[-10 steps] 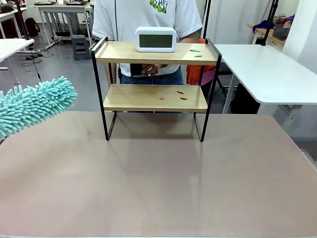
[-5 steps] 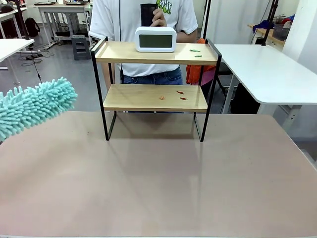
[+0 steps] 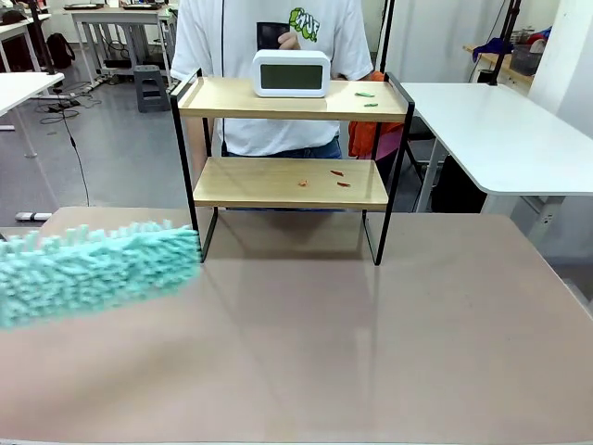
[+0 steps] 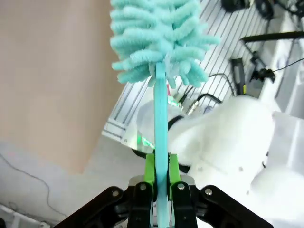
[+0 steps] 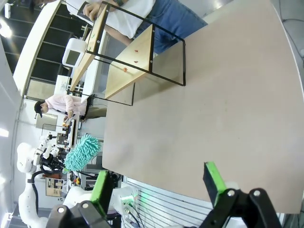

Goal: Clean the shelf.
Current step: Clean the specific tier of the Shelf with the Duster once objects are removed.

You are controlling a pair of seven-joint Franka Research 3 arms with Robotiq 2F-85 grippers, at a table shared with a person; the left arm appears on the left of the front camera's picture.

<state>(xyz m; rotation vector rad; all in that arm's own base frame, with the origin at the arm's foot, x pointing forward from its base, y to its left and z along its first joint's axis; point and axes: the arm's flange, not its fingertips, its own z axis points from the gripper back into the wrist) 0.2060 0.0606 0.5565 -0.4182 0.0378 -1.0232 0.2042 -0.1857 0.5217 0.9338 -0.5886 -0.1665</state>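
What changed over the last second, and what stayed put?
The teal duster dropped and swung right, toward the shelf's left legs, blurred with motion. The person's hand rose from waist to chest, holding a dark object. Unchanged: the left gripper's hold on the duster's handle; the clock and green scraps on the top board; reddish scraps on the lower board.

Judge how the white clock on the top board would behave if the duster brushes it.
The clock looks like light plastic, wider than tall, so it would probably slide rather than tip. The duster has soft fringes that would likely bend first, pushing weakly.
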